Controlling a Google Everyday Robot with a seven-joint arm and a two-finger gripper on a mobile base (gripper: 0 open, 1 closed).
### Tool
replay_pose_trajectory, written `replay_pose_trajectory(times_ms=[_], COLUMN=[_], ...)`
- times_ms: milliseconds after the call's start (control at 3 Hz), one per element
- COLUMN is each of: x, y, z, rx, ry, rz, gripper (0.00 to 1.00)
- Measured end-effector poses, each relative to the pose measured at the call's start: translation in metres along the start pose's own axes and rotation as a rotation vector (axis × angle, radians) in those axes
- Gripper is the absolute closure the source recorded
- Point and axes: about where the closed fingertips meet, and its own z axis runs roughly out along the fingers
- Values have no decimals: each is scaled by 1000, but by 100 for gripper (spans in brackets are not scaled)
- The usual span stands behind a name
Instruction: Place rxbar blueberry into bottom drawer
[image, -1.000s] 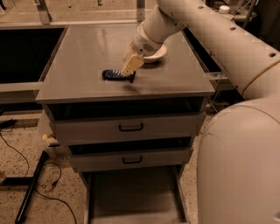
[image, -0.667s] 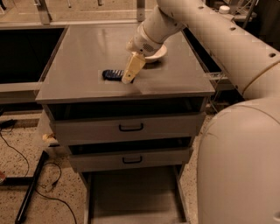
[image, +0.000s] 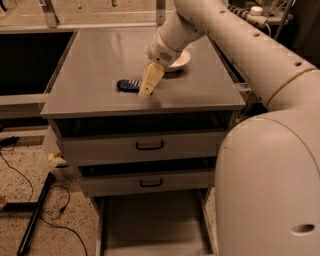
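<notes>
The rxbar blueberry (image: 128, 85), a small dark navy bar with pale marks, lies flat on the grey cabinet top (image: 100, 60), left of centre. My gripper (image: 147, 91) hangs from the white arm with its cream fingers pointing down at the bar's right end, touching or just above the top. The bottom drawer (image: 152, 225) is pulled out at the foot of the cabinet, a wide shallow grey tray with nothing in it.
A cream bowl (image: 176, 60) sits on the top behind the gripper. Two upper drawers with black handles (image: 149, 146) are slightly ajar. My white arm and body (image: 270, 165) fill the right side. A black cable (image: 30, 200) and a stand leg lie on the speckled floor at left.
The gripper has dropped a little lower and slightly left at the bar's right end. The bar lies in the same place.
</notes>
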Motion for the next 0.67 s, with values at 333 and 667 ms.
replay_pose_trajectory(times_ms=[333, 667], x=[0, 2], y=[-1, 1], z=[20, 32], rx=[-46, -77], ry=[-5, -7], rz=[10, 23], gripper=[0, 0])
